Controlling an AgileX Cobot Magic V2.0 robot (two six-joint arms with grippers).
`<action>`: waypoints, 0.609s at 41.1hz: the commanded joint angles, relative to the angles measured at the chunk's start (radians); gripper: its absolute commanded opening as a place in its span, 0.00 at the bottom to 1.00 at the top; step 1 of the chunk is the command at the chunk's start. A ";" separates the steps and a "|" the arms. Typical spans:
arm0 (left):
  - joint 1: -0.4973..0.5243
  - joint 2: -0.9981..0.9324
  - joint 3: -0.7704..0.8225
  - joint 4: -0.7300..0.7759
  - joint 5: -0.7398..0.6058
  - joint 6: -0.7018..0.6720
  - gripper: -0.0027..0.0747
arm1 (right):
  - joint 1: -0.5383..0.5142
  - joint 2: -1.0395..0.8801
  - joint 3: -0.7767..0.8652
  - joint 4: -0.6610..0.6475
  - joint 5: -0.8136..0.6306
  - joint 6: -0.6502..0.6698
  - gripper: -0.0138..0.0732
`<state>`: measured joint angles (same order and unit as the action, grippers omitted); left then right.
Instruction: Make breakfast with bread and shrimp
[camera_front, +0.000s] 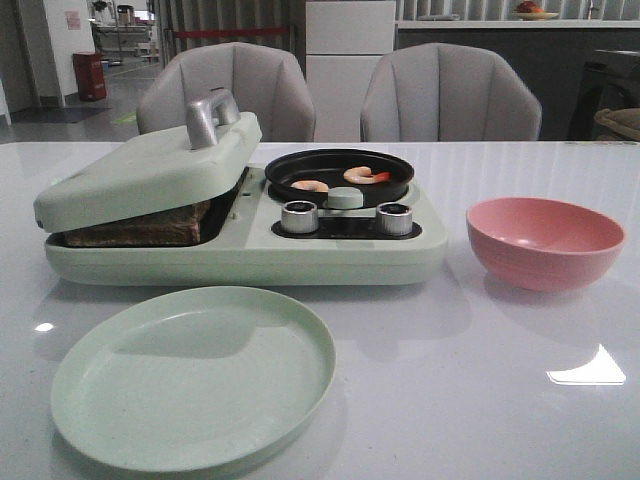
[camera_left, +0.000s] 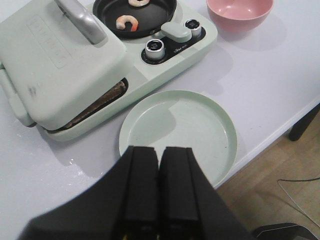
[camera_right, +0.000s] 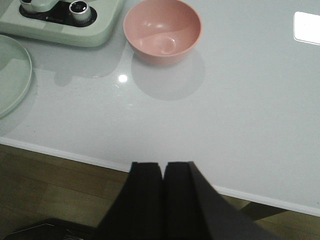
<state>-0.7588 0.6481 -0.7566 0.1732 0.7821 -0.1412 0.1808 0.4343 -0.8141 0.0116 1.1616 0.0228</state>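
Fingers pressed together, holding nothing: the left gripper (camera_left: 159, 165) hangs over the near edge of a pale green plate (camera_left: 177, 135) in the left wrist view. Beyond the plate sits a mint-green breakfast maker (camera_left: 100, 65) on the white counter (camera_left: 270, 85). Its hinged lid (camera_left: 55, 60), with a silver handle (camera_left: 82, 20), rests tilted over the bread (camera_left: 102, 100), whose dark crust shows in the gap beneath. Beside the lid, a round black pan (camera_left: 150, 20) holds the shrimp (camera_left: 127, 22), and two silver knobs (camera_left: 155, 47) stand in front of it. A pink bowl (camera_left: 240, 12) sits just past the appliance.

In the right wrist view, the right gripper (camera_right: 162, 177) also has its fingers shut on nothing, poised above the counter's front edge. The pink bowl lies ahead of it, with a corner of the breakfast maker and the plate's rim off to one side.

The front view shows no gripper. The bread lies sandwiched under the propped lid on the left, both shrimp rest in the pan behind the knobs, the plate sits nearest the camera, and the bowl stands to the right, apart from the appliance. Two grey chairs (camera_front: 450, 95) face the counter.
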 joint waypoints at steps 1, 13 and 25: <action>0.071 -0.040 -0.015 0.017 -0.068 -0.009 0.17 | 0.000 0.008 -0.023 -0.012 -0.069 -0.003 0.18; 0.425 -0.284 0.147 -0.142 -0.247 -0.009 0.17 | 0.000 0.008 -0.023 -0.012 -0.069 -0.003 0.18; 0.644 -0.544 0.433 -0.117 -0.560 -0.006 0.17 | 0.000 0.008 -0.023 -0.012 -0.069 -0.003 0.18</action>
<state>-0.1552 0.1402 -0.3687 0.0496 0.4068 -0.1412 0.1808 0.4343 -0.8141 0.0116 1.1616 0.0228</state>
